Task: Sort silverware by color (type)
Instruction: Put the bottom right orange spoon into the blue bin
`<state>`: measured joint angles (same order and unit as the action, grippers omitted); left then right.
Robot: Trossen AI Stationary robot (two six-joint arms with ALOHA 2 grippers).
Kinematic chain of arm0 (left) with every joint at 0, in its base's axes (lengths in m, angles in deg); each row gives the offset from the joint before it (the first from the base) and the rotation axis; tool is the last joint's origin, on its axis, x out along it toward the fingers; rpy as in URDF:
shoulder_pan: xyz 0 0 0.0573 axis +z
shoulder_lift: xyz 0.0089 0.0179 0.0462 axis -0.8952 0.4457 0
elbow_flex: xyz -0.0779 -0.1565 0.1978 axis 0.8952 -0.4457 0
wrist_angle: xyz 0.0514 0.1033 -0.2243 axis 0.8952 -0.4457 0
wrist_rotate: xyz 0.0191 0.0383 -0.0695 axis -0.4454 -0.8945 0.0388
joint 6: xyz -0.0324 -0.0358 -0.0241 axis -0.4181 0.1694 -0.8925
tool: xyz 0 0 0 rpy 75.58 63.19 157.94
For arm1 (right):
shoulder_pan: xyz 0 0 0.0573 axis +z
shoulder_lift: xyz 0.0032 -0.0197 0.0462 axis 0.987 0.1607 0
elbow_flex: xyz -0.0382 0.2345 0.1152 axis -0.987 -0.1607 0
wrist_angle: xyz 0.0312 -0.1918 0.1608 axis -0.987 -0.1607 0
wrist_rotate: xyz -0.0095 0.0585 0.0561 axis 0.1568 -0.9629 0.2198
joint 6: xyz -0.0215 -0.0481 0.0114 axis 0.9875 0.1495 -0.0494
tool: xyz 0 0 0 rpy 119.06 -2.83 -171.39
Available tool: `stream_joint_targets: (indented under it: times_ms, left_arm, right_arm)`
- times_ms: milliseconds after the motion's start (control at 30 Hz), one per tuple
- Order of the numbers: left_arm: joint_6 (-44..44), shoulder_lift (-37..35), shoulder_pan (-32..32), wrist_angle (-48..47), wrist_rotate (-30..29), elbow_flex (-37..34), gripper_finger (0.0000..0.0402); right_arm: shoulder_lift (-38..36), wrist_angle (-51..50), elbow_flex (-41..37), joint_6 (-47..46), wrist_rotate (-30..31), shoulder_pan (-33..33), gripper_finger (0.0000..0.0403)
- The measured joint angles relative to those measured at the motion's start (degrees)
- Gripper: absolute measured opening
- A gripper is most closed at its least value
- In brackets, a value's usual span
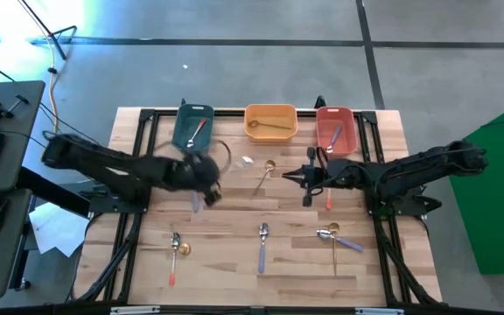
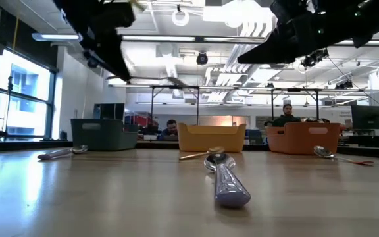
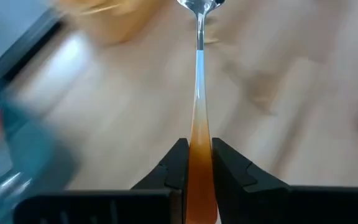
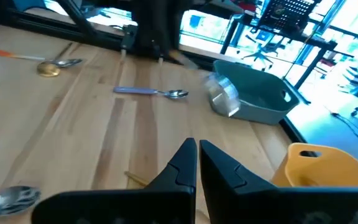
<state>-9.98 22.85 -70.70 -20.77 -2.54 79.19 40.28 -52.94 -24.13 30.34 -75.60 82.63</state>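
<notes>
My left gripper [image 1: 206, 179] hovers over the table in front of the teal bin [image 1: 192, 127] and is shut on a spoon [image 3: 199, 74] with an orange-gold handle. My right gripper [image 4: 197, 155] is shut and empty, in front of the red bin [image 1: 335, 131]. It is above a gold spoon [image 1: 263, 175] and next to a red-handled one [image 1: 328, 197] lying flat. More silverware lies near the front edge: a red-handled piece [image 1: 174, 252], a purple one [image 1: 262, 247], and a gold and purple pair [image 1: 335, 238]. Each bin holds a utensil. My left gripper pinches the spoon's handle [image 3: 199, 127] near its free end between the two fingers [image 3: 178, 162]. The spoon runs along the fingers and sticks straight out ahead of them, its shiny head [image 3: 201, 5] farthest away. It is lifted clear of the table.
Three bins stand along the far edge: teal, orange [image 1: 270, 122] and red. A purple-handled spoon [image 2: 226, 178] lies close to the low camera. Black frame rails [image 1: 138, 201] border the wooden table [image 1: 234, 210]. People sit at desks in the room behind.
</notes>
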Motion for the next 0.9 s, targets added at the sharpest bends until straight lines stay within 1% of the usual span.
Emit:
stream_joint_targets:
  times_ms: [167, 267, 400, 533, 667, 767, 900]
  left_arm:
    - [-2.3, -9.2, 8.6, -6.6, -1.3, -4.6, 0.0031]
    - [-1.8, -14.2, 15.2, -7.4, -0.9, -7.9, 0.0031]
    - [2.1, -17.4, 23.6, -4.3, 0.1, -11.5, 0.0031]
    - [5.8, -16.9, 31.1, 0.7, 4.7, -13.9, 0.0031]
    - [8.7, -14.3, 37.9, 6.6, 9.9, -16.0, 0.0031]
    - [11.1, -11.9, 43.1, 10.1, 12.0, -16.0, 0.0031]
    - [12.6, -8.1, 48.7, 13.4, 17.2, -16.0, 0.0031]
  right_arm:
    - [0.0, 0.0, 1.0, 1.0, -1.0, -1.9, 0.0005]
    - [0.0, 0.4, 1.3, 1.6, -1.0, -2.8, 0.0005]
    - [0.0, 0.6, 1.3, 2.6, -1.2, -4.4, 0.0005]
    - [0.0, 0.4, 1.3, 1.7, -1.2, -5.5, 0.0005]
    - [0.0, -0.7, 1.3, 1.4, -1.2, -5.6, 0.0005]
    - [0.0, -1.1, 1.3, 1.0, -1.2, -5.5, 0.0005]
    - [0.0, -1.9, 1.3, 0.0, -1.3, -5.5, 0.0005]
